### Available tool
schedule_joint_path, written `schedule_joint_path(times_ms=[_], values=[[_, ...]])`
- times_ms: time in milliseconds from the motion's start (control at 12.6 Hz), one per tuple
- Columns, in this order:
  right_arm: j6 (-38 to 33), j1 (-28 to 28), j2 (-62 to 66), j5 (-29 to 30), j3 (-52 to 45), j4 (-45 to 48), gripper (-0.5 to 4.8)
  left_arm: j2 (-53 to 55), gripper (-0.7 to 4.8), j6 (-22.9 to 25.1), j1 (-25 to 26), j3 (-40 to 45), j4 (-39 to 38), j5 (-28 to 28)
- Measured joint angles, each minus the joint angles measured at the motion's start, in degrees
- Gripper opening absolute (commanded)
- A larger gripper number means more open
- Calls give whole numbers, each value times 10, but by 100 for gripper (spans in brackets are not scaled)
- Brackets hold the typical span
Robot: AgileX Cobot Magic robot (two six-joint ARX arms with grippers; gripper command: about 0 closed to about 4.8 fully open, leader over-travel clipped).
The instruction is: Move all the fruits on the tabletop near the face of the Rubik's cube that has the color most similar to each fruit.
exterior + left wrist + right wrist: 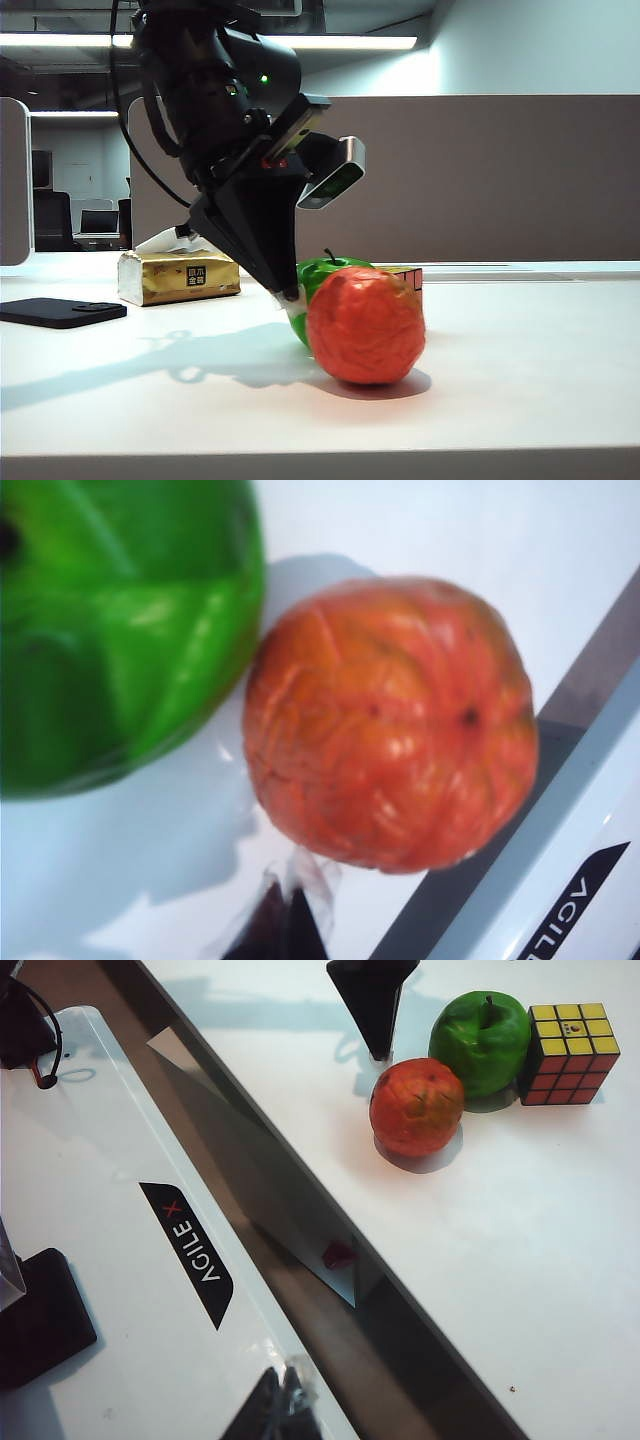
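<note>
While the left tool (290, 297) hangs low over the white bench (520, 380), just beside the orange fruit (366, 325), its fingers look pressed together and empty. That fruit touches the green apple (480, 1040), which sits against the cube (570, 1053), near the bench's front edge. Off the bench, the right tool (283, 1410) is shut and empty.

1. The white tabletop (520, 380) carries a green apple (481, 1028), touching an orange-red fruit (416, 1106) and a Rubik's cube (572, 1052).
2. Farther back lie a gold tissue pack (178, 275) and a flat black phone (60, 312).
</note>
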State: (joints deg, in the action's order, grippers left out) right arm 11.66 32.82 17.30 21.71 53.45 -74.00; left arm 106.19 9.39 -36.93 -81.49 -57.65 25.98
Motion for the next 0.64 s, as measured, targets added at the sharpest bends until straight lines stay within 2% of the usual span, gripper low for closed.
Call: schedule_joint_path(times_ms=[477, 637], values=[[0, 0, 0, 1, 0, 0, -1, 0, -5, 2, -1, 0, -74, -5], [0, 0, 0, 1, 0, 0, -1, 0, -5, 5, -18, 0, -92, -4]])
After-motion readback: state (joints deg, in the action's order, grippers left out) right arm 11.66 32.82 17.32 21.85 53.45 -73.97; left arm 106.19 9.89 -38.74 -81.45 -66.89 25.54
